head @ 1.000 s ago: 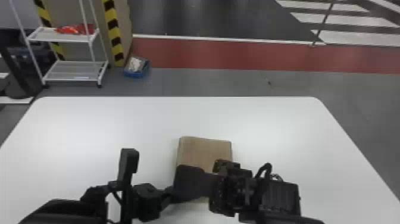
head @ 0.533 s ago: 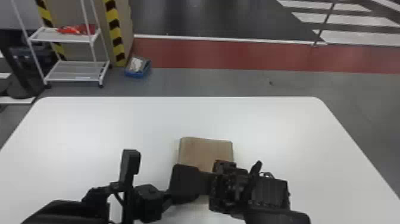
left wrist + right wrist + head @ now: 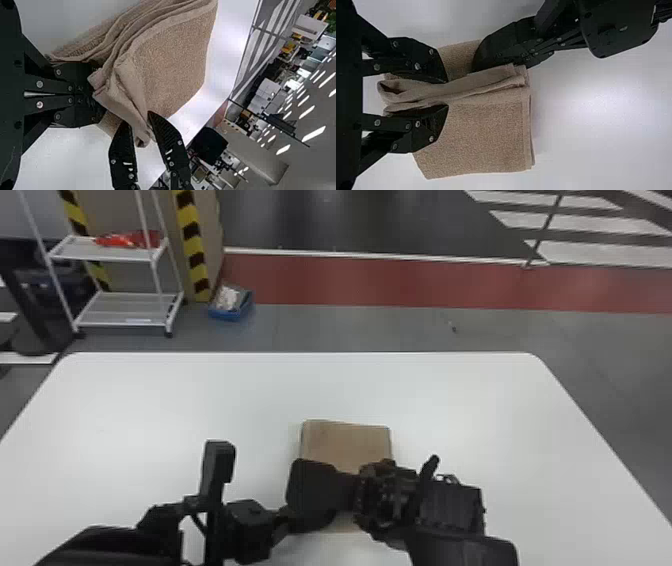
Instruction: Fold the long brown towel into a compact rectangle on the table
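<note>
Late fold, I judge: left jaws [image 3: 95, 96] clenched on towel [image 3: 482, 134], right jaws still closing on it; next, turn layers toward twelve o'clock.

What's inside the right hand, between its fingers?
A raised fold of the brown towel runs between the fingers of the right hand. Its open, looped end shows near the base. The cloth against the finger pads is covered.

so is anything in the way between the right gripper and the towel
No, nothing visible stands between them: the right gripper has a fold of the towel right between its fingers. The left gripper is close by, against the towel, but not between them.
</note>
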`<state>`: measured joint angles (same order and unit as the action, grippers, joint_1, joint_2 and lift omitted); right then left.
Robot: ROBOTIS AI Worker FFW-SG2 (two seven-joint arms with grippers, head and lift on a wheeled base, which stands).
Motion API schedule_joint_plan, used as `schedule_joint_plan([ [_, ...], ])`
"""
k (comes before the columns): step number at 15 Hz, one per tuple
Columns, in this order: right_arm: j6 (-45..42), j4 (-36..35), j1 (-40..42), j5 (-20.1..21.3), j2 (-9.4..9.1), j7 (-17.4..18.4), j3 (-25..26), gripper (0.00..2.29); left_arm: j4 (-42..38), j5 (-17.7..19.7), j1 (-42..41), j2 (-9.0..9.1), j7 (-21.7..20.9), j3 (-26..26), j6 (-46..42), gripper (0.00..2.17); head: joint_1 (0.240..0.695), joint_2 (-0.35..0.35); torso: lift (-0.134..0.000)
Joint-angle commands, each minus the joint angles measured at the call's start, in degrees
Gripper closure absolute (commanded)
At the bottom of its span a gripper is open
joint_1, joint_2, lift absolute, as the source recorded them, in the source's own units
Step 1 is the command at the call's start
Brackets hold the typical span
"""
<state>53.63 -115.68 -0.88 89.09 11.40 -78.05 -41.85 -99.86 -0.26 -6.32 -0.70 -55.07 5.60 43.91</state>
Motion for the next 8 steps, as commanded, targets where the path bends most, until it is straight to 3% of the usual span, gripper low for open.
schedule_joint_plan([
  [1,0.1,0.0,0.0,0.0,-0.07,-0.3,0.3,1.04,0.0,0.0,0.0,0.0,0.0,-0.2,0.0,1.92,0.695,-0.102,-0.125],
  [8,0.1,-8.2,3.3,-0.1,1.43,-0.3,1.0,1.09,0.1,0.0,0.3,0.0,0.3,0.3,0.0,1.92,0.695,-0.106,-0.125],
])
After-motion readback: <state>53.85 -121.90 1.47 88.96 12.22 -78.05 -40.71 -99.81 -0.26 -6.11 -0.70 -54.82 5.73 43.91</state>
